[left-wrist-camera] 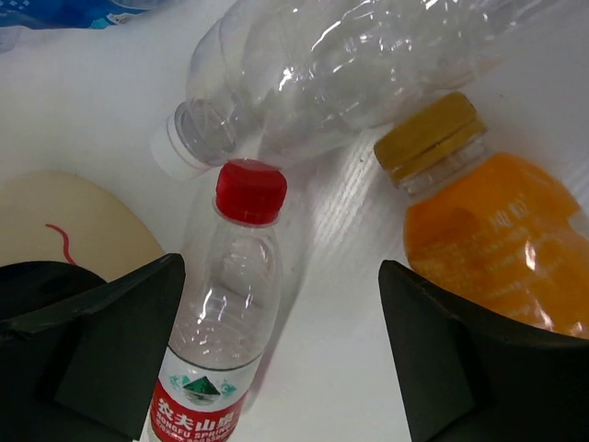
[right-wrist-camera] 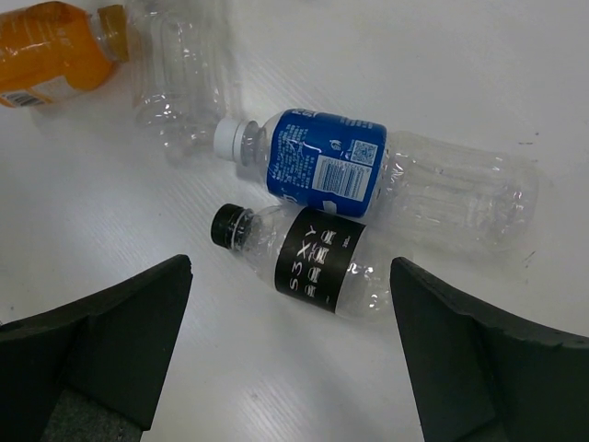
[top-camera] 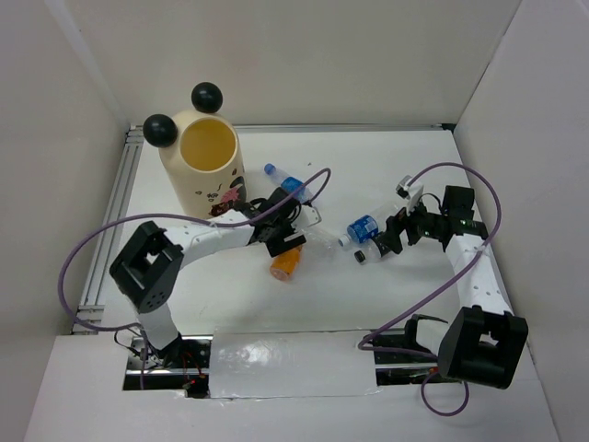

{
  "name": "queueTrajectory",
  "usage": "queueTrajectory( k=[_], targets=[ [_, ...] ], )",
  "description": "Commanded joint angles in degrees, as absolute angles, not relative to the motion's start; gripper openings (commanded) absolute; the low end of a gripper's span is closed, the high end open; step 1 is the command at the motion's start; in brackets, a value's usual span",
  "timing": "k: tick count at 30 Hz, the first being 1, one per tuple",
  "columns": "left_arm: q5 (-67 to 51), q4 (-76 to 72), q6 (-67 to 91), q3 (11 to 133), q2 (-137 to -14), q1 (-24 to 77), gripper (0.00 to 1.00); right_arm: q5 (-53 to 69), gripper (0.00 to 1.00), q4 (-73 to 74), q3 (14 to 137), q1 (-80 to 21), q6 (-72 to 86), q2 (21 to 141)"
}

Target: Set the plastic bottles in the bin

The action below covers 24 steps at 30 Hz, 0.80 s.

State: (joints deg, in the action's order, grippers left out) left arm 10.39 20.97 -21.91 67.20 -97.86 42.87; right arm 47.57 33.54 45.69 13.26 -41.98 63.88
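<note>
**A:** From above, where is the bin (top-camera: 193,189)?

**B:** Upright at the far left of the table (top-camera: 396,166). A blue-cap bottle (top-camera: 283,180) lies just to its right. The orange bottle (top-camera: 286,264) is nearer the bases, and the blue-label bottle (top-camera: 364,227) and black-label bottle (top-camera: 362,256) are right of centre. The left arm (top-camera: 212,237) reaches across in front of the bin. The right arm (top-camera: 469,267) bends in toward that right-hand pair.

**A:** And the left wrist?

**B:** The left gripper (left-wrist-camera: 281,276) has its jaws wide apart and grips nothing. A red-cap bottle (left-wrist-camera: 225,313) lies between them, close to the left jaw, cap pointing away. The orange bottle lies by the right jaw. A clear bottle (left-wrist-camera: 340,64) lies crosswise beyond both. The bin's cream wall shows at the left.

**A:** Right wrist?

**B:** The right gripper (right-wrist-camera: 290,272) is also spread wide, with nothing clamped. The black-label bottle lies on its side between the jaws, with the blue-label one just beyond it. I cannot tell whether they touch. The orange bottle is in the far left corner.
</note>
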Motion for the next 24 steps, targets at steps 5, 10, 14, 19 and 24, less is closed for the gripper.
queueTrajectory(
  k=[5, 10, 14, 19, 24],
  targets=[
    [22.3, 18.6, -21.9, 71.9, -106.6, 44.5, 0.99, 48.5, 0.95, 36.6, 47.2, 12.9, -45.2, 65.6],
    [24.0, 18.6, -20.7, 72.4, -109.5, 44.5, 0.98, 48.5, 0.95, 36.6, 47.2, 12.9, -45.2, 66.2],
    [24.6, 18.6, -19.5, 73.6, -112.0, 44.5, 0.76, 49.1, 0.95, 36.6, 47.2, 12.9, -45.2, 66.2],
    [25.2, 19.2, -18.4, 73.7, -112.0, 44.5, 0.39, 49.7, 0.95, 36.6, 46.7, 12.9, -45.2, 66.2],
    [26.5, 21.6, -16.1, 75.0, -110.9, 45.2, 0.0, 50.2, 0.95, 37.1, 46.7, 12.9, -45.7, 66.2]
  ],
)
